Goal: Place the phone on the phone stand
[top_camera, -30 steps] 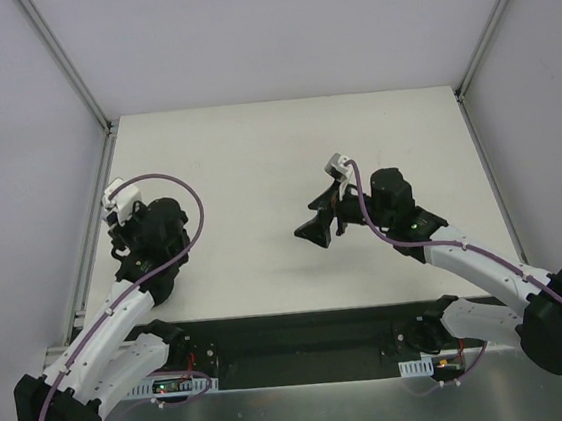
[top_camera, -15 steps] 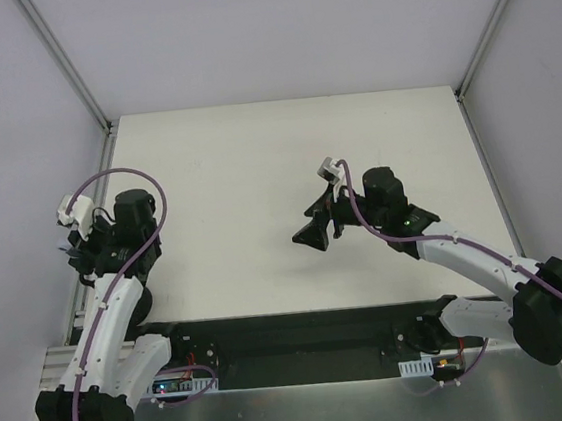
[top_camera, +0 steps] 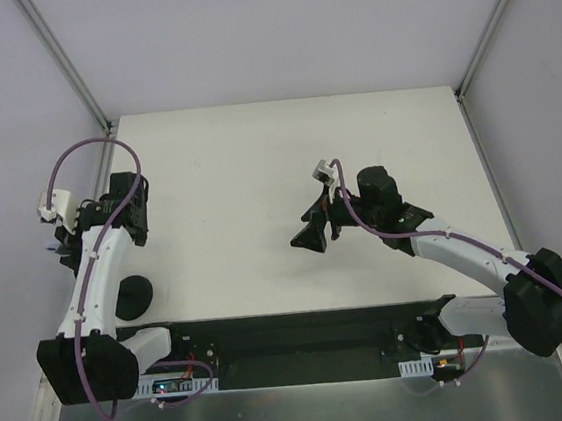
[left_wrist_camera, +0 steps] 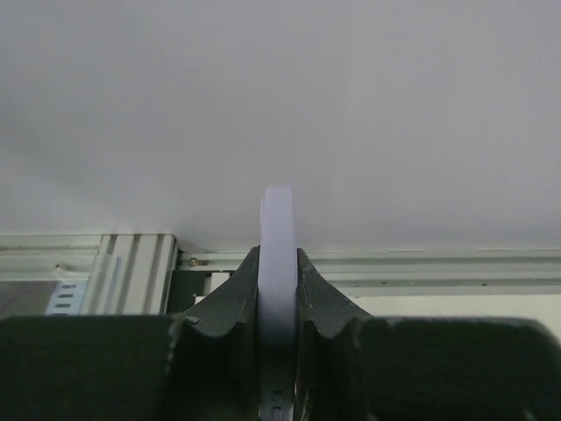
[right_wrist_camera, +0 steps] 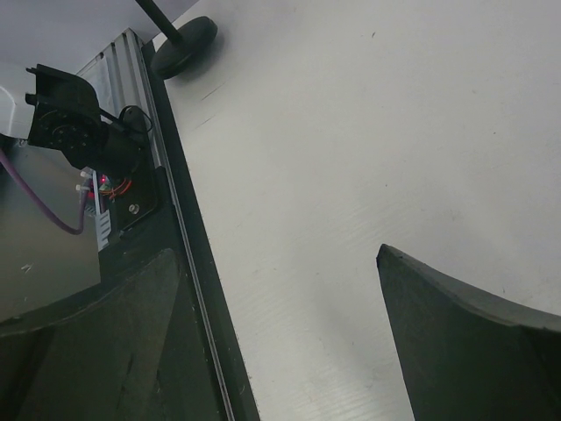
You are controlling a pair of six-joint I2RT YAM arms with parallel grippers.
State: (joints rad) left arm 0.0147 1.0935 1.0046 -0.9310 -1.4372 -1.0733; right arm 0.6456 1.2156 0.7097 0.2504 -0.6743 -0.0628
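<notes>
The left arm has swung in the last second. It was hunched over the front-left corner of the white table [top_camera: 236, 165], and it has now lifted and turned outward toward the left wall. That has uncovered the round disc base of the small matte-black phone stand [top_camera: 132, 294], which the arm was hiding before. The left gripper [left_wrist_camera: 278, 260] is clamped on the slim, pale-edged phone [left_wrist_camera: 278, 219]. Its own camera sees the phone edge-on, sticking up between the two fingers against the grey wall and the aluminium rail. So the phone is off the table and up in the air at the left edge, not yet on the stand. The stand sits near the front edge beside that arm's forearm. From above I can't make out its forked cradle, and the right wrist view shows only the base and the foot of the post. The right gripper [top_camera: 312, 233] has barely drifted and hangs wide apart over the middle of the table, holding nothing. To me this looks like the carry: the pickup is done, the stand is exposed, and what's left is opening the left gripper to let go of the phone out here by the left wall.
</notes>
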